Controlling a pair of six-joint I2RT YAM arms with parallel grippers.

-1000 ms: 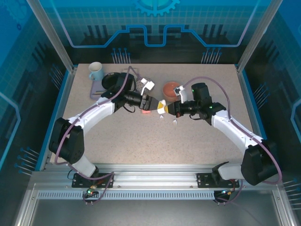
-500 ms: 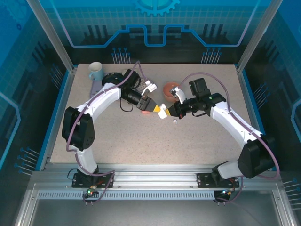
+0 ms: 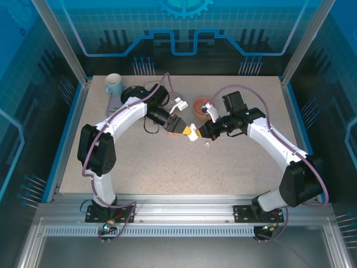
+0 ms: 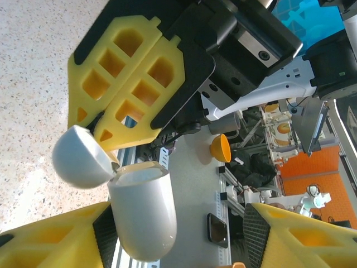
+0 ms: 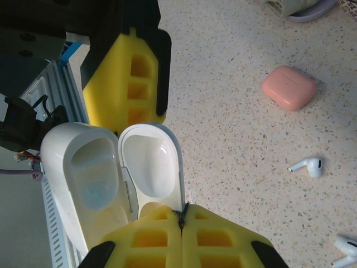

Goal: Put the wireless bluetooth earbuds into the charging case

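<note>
The white charging case hangs open above the table, its lid pinched at the edge by my shut right gripper. In the left wrist view the case body stands between the spread fingers of my left gripper, close against the left pad and well clear of the right pad. From above, the two grippers meet at the case. A white earbud lies on the table, with another nearby. The case's wells look empty.
A salmon-pink closed case lies on the speckled table beyond the earbuds. At the back stand a pale mug, a dark round object and an orange bowl.
My left gripper has shifted slightly toward the front, staying at the white case, and its fingers have narrowed around the body. The right gripper has shifted slightly left, still holding the lid.
</note>
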